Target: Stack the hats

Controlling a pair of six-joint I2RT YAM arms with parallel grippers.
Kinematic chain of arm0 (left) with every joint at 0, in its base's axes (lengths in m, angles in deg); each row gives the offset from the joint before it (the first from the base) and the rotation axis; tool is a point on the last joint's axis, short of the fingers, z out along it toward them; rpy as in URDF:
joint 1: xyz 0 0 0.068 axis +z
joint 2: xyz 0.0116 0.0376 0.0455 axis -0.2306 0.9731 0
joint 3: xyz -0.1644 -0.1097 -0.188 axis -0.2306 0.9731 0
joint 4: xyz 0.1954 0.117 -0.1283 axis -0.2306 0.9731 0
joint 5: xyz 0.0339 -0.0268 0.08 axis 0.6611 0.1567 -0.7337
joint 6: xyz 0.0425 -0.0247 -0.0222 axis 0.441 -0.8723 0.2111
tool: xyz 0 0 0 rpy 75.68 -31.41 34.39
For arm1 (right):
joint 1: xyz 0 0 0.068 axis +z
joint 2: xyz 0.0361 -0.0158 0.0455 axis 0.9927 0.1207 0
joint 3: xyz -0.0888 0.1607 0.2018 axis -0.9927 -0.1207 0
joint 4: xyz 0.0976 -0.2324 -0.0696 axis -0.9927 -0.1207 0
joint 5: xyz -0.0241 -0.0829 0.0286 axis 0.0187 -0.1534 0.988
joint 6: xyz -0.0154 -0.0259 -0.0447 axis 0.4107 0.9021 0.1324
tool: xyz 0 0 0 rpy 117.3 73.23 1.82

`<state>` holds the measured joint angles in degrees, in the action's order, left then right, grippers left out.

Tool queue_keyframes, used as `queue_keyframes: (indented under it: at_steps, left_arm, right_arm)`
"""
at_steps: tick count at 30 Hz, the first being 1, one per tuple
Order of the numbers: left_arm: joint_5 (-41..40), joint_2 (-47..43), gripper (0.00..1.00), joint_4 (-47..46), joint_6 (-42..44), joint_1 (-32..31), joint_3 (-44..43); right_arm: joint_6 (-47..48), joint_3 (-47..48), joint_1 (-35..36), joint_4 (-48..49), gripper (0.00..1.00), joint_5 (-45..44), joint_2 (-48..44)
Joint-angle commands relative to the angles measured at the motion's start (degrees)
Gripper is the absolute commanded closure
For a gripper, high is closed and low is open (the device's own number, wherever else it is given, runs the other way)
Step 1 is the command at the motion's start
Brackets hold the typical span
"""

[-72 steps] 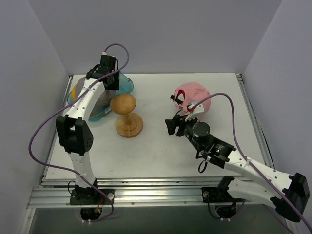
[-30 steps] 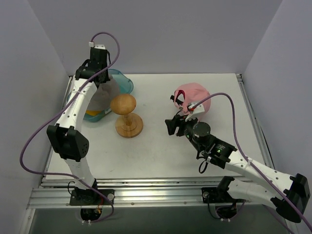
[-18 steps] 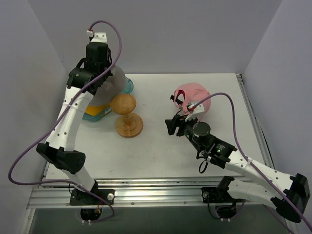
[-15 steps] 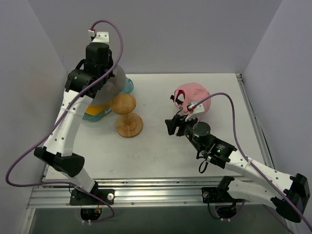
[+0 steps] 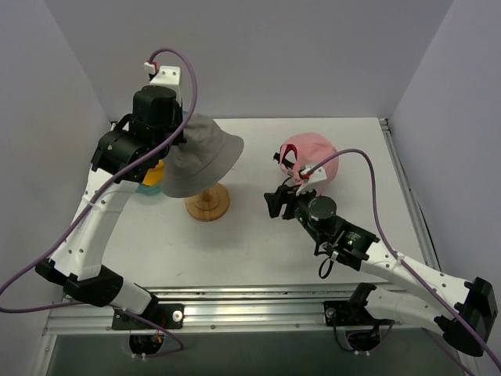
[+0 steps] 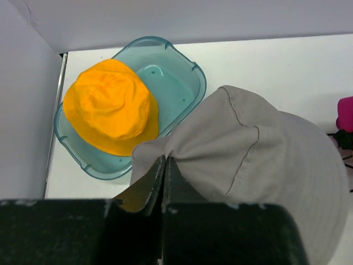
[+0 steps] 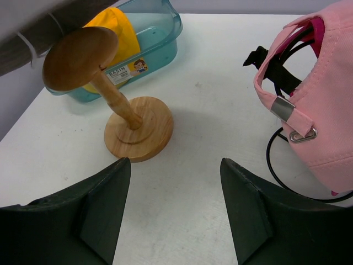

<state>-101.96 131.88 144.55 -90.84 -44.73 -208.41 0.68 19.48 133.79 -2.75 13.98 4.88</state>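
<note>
A grey hat [image 5: 202,155] hangs from my left gripper [image 6: 164,160], which is shut on a pinch of its fabric [image 6: 182,146]. The hat spreads over the top of the wooden stand [image 5: 207,205]. In the teal tub [image 6: 190,83] at the back left lies a yellow-orange bucket hat [image 6: 113,107]. The light pink cap [image 5: 309,157] sits at the back right, and a magenta edge [image 7: 317,25] shows inside it. My right gripper [image 7: 175,163] is open and well up over the table between the stand and the pink cap, with nothing between its fingers.
The stand's round base [image 7: 138,130] and stem rise just left of my right gripper. A black cable loop [image 7: 281,165] lies by the pink cap. Walls close in the table at the back and on both sides.
My left arm has lifted the grey hat out of the tub and carried it right, over the stand's top. The right arm has stayed put.
</note>
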Motion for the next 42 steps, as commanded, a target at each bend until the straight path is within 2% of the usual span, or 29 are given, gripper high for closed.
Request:
queue_keyframes:
  at_steps: [1, 2, 5, 11, 15, 18, 22, 23, 29, 32, 42]
  left_arm:
    - [0.7, -2.5, 0.98, -3.8, 0.0, 0.1, 5.2]
    - [1.6, -3.1, 0.98, -5.1, 0.7, 0.1, 9.3]
    - [2.6, -4.0, 0.98, -7.3, 0.2, 0.0, 14.0]
    - [4.5, -5.2, 0.98, -10.7, -0.7, 0.0, 19.8]
    - [10.3, -6.0, 0.98, -12.8, -1.7, -0.1, 24.3]
    - [9.2, -6.3, 0.95, -12.6, -3.4, -0.1, 26.8]
    - [10.7, -5.8, 0.78, -12.3, -2.5, -0.2, 25.7]
    - [11.1, -5.9, 0.67, -12.4, -2.5, -0.2, 25.1]
    - [10.7, -5.9, 0.53, -12.1, -3.3, 0.7, 22.1]
    - [11.3, -3.5, 0.5, -11.2, -3.6, 1.2, 21.2]
    - [17.1, 6.6, 0.5, -11.0, -3.0, 2.2, 16.3]
  right_arm:
    - [0.9, 2.5, 0.3, 1.1, 0.38, -0.6, -0.4]
    - [0.9, 2.5, 0.3, 1.0, 0.38, -0.8, -0.5]
    - [0.9, 2.5, 0.3, 1.2, 0.38, -0.7, -0.7]
    - [1.0, 2.6, 0.3, 1.0, 0.38, -1.0, -0.4]
    - [0.9, 2.6, 0.3, 1.0, 0.38, -0.8, -0.3]
    - [0.9, 2.7, 0.3, 1.0, 0.38, -0.4, -0.3]
    - [1.0, 2.7, 0.3, 1.0, 0.38, -0.6, -0.1]
    - [1.0, 2.8, 0.3, 0.9, 0.38, -0.5, 0.0]
    - [1.2, 2.9, 0.3, 0.6, 0.38, -0.7, -0.7]
    - [1.0, 2.9, 0.3, 0.7, 0.38, -0.3, -0.6]
    - [1.2, 3.2, 0.4, 0.5, 0.38, -0.5, 0.5]
